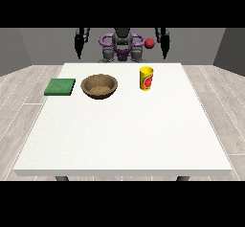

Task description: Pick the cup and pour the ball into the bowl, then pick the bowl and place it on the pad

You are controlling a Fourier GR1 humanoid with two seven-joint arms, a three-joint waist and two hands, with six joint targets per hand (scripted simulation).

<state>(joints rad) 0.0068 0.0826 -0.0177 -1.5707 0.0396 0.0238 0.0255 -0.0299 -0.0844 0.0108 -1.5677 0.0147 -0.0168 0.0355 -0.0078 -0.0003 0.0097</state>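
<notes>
A yellow cup [146, 78] with a red mark stands upright on the white table [124, 135], right of centre near the far edge. A red ball [150, 43] shows in the air above and behind the cup, in front of the robot's torso. A brown bowl [99, 86] sits left of the cup. A flat green pad [60, 86] lies left of the bowl. The hand at the view's left [79, 48] hangs beyond the table's far edge, fingers pointing down. The hand at the view's right [165, 46] hangs the same way, right of the ball. Neither hand touches anything.
The robot's grey and purple torso [122, 46] stands behind the far edge. The near half of the table holds nothing. Wooden floor surrounds the table.
</notes>
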